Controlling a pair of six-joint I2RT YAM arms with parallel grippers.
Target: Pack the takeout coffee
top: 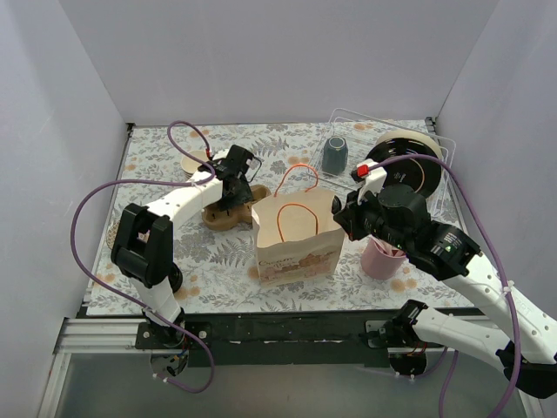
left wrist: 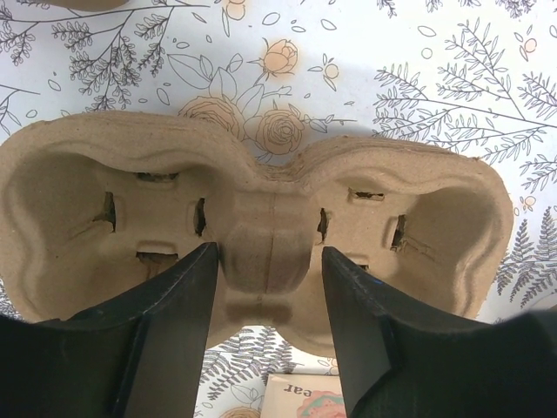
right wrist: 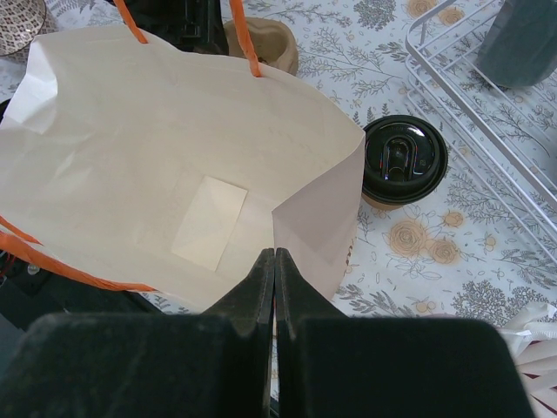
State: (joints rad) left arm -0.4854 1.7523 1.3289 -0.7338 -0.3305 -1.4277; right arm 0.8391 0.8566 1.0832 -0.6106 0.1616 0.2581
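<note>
Everything stands on a white table cover printed with grey leaves and flowers (top: 165,261). In its middle a pale paper bag with orange cord handles (top: 296,237) stands upright with the mouth open, and the right wrist view shows nothing inside it. The right gripper (right wrist: 274,254) has its fingers pressed together on the bag's near rim, at a corner fold. I judge this is to keep the mouth open and the bag steady for loading.

Left of the bag lies a brown moulded-pulp cup carrier with two wells (left wrist: 452,226), both empty. The left gripper (left wrist: 270,252) is over it with fingers apart, one on each side of the middle ridge and very near it. Whether they press it I cannot tell. Probably the carrier is to be taken by this ridge.

The takeout coffee, a small brown paper cup with a round black plastic lid (right wrist: 403,161), stands on the table just beside the bag's side wall, not yet packed. In the top view the right arm partly hides it.
</note>
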